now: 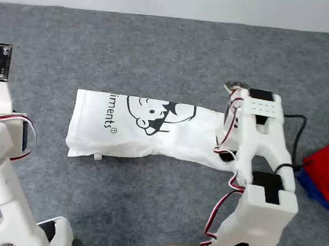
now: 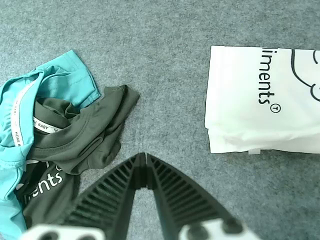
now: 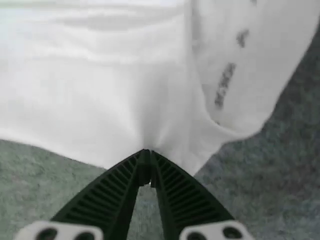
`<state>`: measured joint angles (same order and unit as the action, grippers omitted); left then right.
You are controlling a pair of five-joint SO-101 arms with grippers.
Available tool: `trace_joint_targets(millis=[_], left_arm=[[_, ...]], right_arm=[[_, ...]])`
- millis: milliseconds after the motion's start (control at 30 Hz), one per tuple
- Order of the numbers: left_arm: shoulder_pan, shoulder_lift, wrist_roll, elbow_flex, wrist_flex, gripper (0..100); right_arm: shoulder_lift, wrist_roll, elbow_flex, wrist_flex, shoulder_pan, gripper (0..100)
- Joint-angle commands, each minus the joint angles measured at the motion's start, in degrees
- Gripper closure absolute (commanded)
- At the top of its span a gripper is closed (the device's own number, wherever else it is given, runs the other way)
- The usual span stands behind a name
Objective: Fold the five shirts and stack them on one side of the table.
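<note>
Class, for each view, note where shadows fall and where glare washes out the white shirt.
High view: even light, with a thin shadow along the near edge of the white shirt. Left wrist view: soft shadows in the folds of the dark shirt, no glare. Right wrist view: the white shirt glares, its creases faint grey.

White shirt point(image 1: 169, 136) soft matt cloth; table point(image 1: 161, 51) grey felt (rough nap).

Lab bench: grey felt table point(image 1: 143, 204), white arms point(image 1: 263, 146).
</note>
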<state>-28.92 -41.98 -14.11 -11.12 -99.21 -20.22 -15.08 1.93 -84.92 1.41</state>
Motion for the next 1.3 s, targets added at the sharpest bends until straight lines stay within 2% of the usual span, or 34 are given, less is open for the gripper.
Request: trace_joint_targets(millis=[0, 100, 267, 400, 533, 667, 800, 1067, 1267], left_arm=[[-0.09, -0.7, -0.26, -0.04, 1.93, 99], [0.0, -0.7, -0.26, -0.04, 2.99, 99], [0.0, -0.7, -0.26, -0.04, 3.08, 99], [0.0, -0.7, -0.26, -0.04, 2.99, 99], [0.0, -0.7, -0.26, -0.04, 2.99, 99], [0.0, -0.7, -0.26, -0.04, 2.99, 99], [0.0, -0.7, -0.26, -0.04, 2.99, 99], [0.0, -0.7, -0.26, -0.04, 3.25, 99], [0.0, -0.88, -0.26, -0.04, 2.99, 99]], right_arm=[[5.93, -2.29, -3.08, -3.21, 1.36, 99.0], [11.12, -2.29, -3.25, -2.07, -0.04, 99.0], [16.13, -2.02, -3.08, 5.93, -5.76, 99.0], [13.76, -1.93, -2.9, 13.32, -10.07, 99.0], [7.43, -1.93, -3.08, 15.78, -13.32, 99.0], [0.66, -1.93, -3.16, 14.99, -14.73, 99.0], [-2.33, -2.02, -3.25, 9.98, -15.16, 99.0], [-2.07, -2.29, -3.25, 0.66, -18.15, 99.0], [4.62, -1.93, -4.66, 2.15, -19.56, 99.0]])
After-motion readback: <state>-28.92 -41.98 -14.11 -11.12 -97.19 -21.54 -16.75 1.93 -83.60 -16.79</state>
